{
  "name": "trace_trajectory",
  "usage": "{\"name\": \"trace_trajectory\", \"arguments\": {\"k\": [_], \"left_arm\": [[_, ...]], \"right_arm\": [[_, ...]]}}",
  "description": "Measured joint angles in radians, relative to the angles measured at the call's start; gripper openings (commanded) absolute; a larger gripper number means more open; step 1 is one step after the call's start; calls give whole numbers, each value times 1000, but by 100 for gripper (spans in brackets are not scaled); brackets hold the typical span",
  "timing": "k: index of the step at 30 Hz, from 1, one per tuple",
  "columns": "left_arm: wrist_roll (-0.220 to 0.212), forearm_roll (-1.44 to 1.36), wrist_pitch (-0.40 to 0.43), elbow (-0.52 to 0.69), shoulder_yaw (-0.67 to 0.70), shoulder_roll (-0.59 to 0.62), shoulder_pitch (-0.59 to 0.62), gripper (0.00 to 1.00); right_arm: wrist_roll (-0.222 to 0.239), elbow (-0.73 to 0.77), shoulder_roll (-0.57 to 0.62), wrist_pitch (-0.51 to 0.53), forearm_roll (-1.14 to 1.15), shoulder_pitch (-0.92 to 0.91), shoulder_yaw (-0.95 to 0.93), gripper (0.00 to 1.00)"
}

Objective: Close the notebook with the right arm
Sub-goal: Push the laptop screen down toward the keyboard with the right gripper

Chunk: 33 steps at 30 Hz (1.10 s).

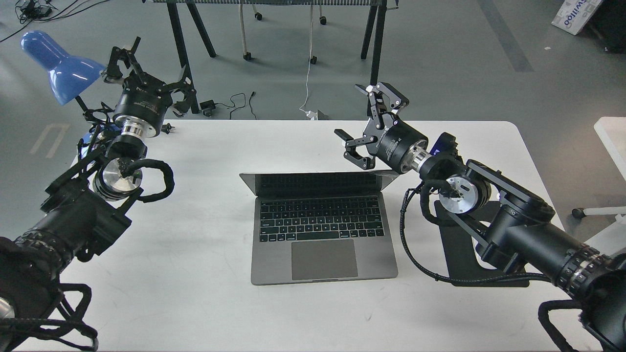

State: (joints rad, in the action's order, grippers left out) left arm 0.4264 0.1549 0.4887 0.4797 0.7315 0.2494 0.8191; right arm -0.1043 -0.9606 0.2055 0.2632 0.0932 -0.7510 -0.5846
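Observation:
The notebook (pixel 320 230) is a grey laptop with black keys in the middle of the white table (pixel 195 303). Its lid (pixel 318 180) stands roughly upright, so only a thin strip of black screen shows. My right gripper (pixel 364 122) is open, its white-tipped fingers spread, and sits just behind the lid's top right corner, its lower finger at the lid's upper edge. My left gripper (pixel 146 63) is open and empty, held above the table's far left corner beside the blue lamp (pixel 56 63).
A black mouse pad (pixel 462 264) lies right of the notebook, partly under my right arm. Table legs, chair castors and cables stand on the grey floor beyond the far edge. A white surface shows at the far right edge.

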Motion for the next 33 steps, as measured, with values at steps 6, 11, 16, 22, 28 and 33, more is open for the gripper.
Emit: {"name": "trace_trajectory", "arguments": {"k": [6,11,16,22,28,33], "left_arm": [[0,0,0,1,-1,0,0,100],[0,0,0,1,0,1,0,100],[0,0,0,1,0,1,0,100],[0,0,0,1,0,1,0,100],[0,0,0,1,0,1,0,100],[0,0,0,2,0,1,0,100]], "right_arm": [[8,-147,81,-16,2,68,57,100],[8,-183,86,-16,6,126,81,100],[8,-199,87,-16,6,164,109,100],[3,-194,87,-16,42,210,159,100],[0,-175,86,-16,67,244,168,100],[-5,-139,85,-16,68,267,169,100]]}}
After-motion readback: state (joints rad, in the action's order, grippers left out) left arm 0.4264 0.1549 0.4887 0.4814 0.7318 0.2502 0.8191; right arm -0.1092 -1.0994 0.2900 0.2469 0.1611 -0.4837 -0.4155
